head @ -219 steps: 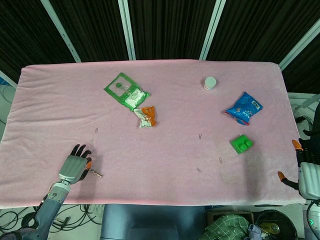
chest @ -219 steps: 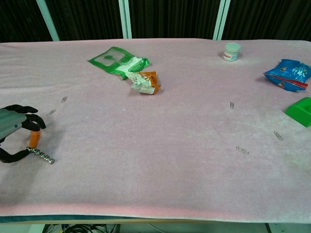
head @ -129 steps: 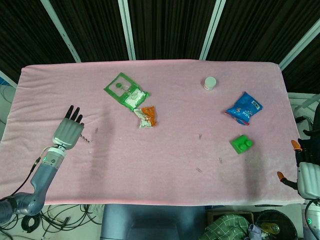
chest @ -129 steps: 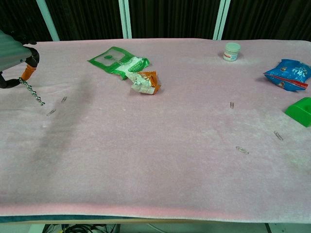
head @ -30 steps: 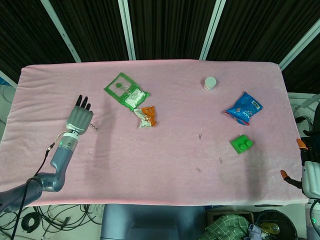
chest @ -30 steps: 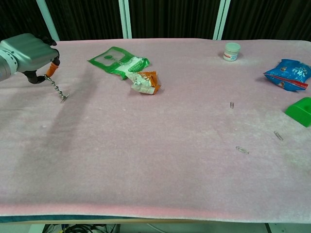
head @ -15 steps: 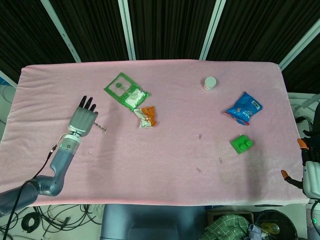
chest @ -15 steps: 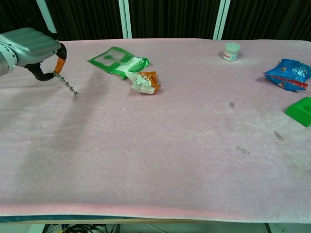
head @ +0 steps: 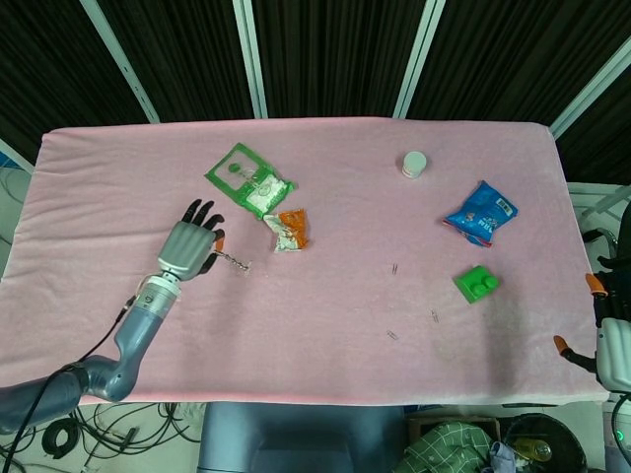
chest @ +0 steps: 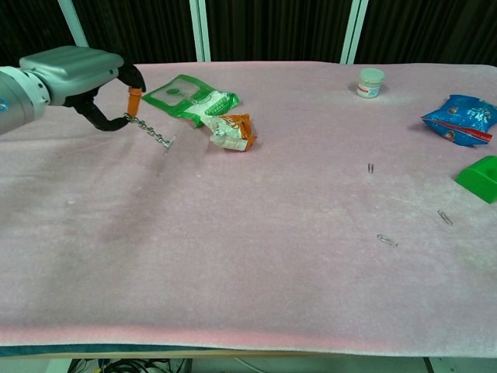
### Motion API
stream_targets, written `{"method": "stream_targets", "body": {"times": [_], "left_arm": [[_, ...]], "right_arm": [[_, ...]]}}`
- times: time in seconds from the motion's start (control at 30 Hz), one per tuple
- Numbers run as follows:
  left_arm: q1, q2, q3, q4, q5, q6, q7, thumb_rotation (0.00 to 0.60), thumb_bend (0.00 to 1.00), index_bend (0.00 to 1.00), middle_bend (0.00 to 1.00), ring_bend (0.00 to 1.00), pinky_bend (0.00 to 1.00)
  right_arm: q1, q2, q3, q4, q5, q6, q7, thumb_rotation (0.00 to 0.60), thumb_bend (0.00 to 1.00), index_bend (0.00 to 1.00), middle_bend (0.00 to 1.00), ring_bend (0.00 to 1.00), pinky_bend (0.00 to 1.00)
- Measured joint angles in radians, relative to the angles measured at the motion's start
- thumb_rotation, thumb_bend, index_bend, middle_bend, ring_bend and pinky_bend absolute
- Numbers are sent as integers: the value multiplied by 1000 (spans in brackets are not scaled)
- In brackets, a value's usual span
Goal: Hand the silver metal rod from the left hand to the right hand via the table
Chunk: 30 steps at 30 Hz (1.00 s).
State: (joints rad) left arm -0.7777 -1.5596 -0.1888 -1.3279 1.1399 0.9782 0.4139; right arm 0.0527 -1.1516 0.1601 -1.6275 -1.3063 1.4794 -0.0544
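The silver metal rod (head: pixel 235 260) (chest: pixel 152 130) is thin and ridged, and it hangs in the air above the pink table, slanting down to the right. My left hand (head: pixel 190 247) (chest: pixel 87 76) pinches its upper end between the thumb and an orange-tipped finger, left of the table's middle. My right hand (head: pixel 606 343) hangs beyond the table's right front corner, mostly cut off by the frame edge; its fingers are too hidden to judge. The chest view does not show it.
A green packet (head: pixel 247 179) (chest: pixel 189 98) and a small orange-white packet (head: pixel 289 230) (chest: pixel 231 130) lie just right of the rod. Farther right lie a white jar (head: pixel 414 164), a blue bag (head: pixel 480 213), a green block (head: pixel 475 285) and several paper clips (head: pixel 393 335).
My left hand has carried the rod rightward and toward the table's middle, from the left side to just beside the green packet. The right hand has not moved.
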Motion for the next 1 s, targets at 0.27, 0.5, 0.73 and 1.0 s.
{"method": "stream_targets", "body": {"times": [0.27,0.5,0.73,1.0], "left_arm": [[-58,-83,-47,-16,-39,-7,49,600,468,592,231,0,0],[-153,-154,-108,-20,-133,-25,200,600,468,593,231,0,0],[-247,-290,-148,9,-253,-14,339,600,468,592,231,0,0],[-326,-443,-164,109,-335,10,421,600,468,592,230,0,0]], "right_arm": [[4,-7,0,8,5,-7,-6,600,111,0,18,133,228],[5,-10,1,13,10,-9,-10,600,111,0,18,133,228],[7,-13,-1,15,8,-12,-13,600,111,0,18,133,228],[7,-13,0,17,10,-13,-10,600,111,0,18,132,228]]}}
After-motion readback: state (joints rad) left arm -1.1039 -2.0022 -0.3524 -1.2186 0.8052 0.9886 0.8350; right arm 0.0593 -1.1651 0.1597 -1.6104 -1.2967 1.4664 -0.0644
